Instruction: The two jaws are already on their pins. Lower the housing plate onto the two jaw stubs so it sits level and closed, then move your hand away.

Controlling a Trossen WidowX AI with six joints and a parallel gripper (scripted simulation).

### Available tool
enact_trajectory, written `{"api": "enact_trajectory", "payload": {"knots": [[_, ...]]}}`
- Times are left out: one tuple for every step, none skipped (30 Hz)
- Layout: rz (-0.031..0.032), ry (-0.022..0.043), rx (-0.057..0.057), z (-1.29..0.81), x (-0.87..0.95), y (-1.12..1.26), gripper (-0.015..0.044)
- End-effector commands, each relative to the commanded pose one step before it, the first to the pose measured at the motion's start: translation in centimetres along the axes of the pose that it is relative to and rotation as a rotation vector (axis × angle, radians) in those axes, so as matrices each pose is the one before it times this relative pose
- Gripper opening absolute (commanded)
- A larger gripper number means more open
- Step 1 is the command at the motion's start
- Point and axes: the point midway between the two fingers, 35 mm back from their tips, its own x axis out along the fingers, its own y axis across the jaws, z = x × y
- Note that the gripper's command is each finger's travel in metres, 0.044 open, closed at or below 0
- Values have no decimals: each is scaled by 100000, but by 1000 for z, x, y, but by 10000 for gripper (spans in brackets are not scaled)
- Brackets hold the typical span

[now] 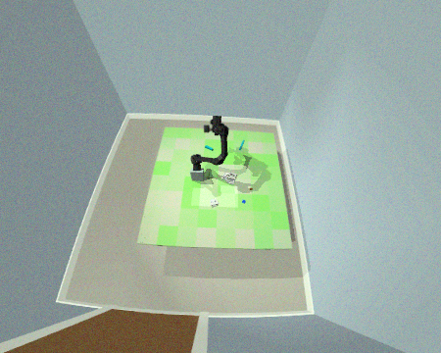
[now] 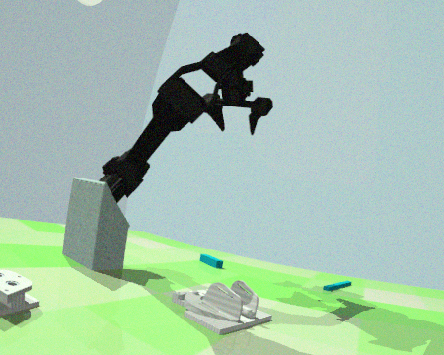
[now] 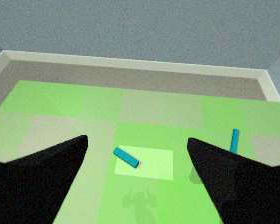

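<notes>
- and the gripper (image 1: 215, 129) (image 2: 238, 131) (image 3: 138, 141) hangs high, upper middle of the exterior frame, fingers wide apart, nothing between them!
- white two-holed housing plate (image 1: 214, 203) (image 2: 7, 284) sits lower left there, on its stand
- pale jaw assembly (image 1: 229, 177) (image 2: 219, 306), bottom centre, plate well apart from it

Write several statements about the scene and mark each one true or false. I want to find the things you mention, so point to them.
1. The hand (image 2: 238, 132) (image 3: 138, 141) is open. True.
2. The wrist view shows a teal bar (image 1: 209, 147) (image 2: 211, 261) (image 3: 126, 157) clasped between the fingers. False: it lies on the checkered surface (image 1: 206, 236) (image 2: 158, 340), below the hand.
3. The white assembly with two upright rounded pieces (image 1: 229, 177) (image 2: 222, 306) stands on that surface. True.
4. The block the arm rises from is bright red. False: that block (image 1: 197, 175) (image 2: 84, 222) is grey.
</notes>
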Motion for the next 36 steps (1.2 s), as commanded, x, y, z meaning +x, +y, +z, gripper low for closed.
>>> {"api": "enact_trajectory", "payload": {"knots": [[0, 0, 0, 0, 0, 0, 426], [-144, 263, 66, 35, 37, 101, 440], [-438, 793, 206, 101, 114, 301, 440], [-746, 1334, 366, 158, 199, 497, 440], [-922, 1622, 477, 171, 253, 589, 440], [-1568, 1205, -2296, 216, 70, 440, 440], [-1576, 1239, -2387, 219, 77, 421, 440], [-1532, 1185, -2496, 213, 67, 374, 440], [-1493, 1164, -2563, 210, 64, 339, 440], [-1465, 1216, -2534, 212, 76, 328, 440], [-1435, 1263, -2510, 213, 88, 316, 440], [-1555, 1379, -2608, 201, 95, 318, 440], [-1533, 1450, -2602, 203, 109, 309, 440], [-1493, 1506, -2568, 204, 123, 297, 440], [-1451, 1561, -2534, 203, 137, 284, 440], [-1407, 1614, -2501, 203, 150, 271, 440], [-1361, 1665, -2466, 202, 164, 259, 440], [-1314, 1715, -2432, 200, 177, 246, 440], [-1264, 1762, -2397, 198, 190, 234, 440], [-1213, 1808, -2363, 196, 204, 221, 440], [-1160, 1852, -2328, 194, 217, 208, 440], [-1405, 2137, -2548, -67, 260, 142, 440], [-1179, 1895, -2208, -59, 228, 122, 440], [-1117, 1901, -2172, -51, 228, 119, 440], [-751, 1548, -1749, 91, 189, 117, 440], [-718, 1568, -1733, 89, 194, 112, 440], [-677, 1578, -1707, 90, 198, 107, 440], [-497, 1380, -1467, 144, 179, 96, 440], [-469, 1394, -1450, 141, 186, 90, 440], [-440, 1406, -1434, 139, 192, 85, 440], [-410, 1415, -1415, 137, 197, 79, 440], [-515, 823, -1587, -46, 149, 109, 440], [-695, 1174, -2222, -67, 214, 151, 440], [-595, 1704, -2253, 48, 274, 130, 440], [-491, 1955, -2213, 101, 307, 110, 440], [-332, 2135, -2019, 159, 329, 75, 440]]}}
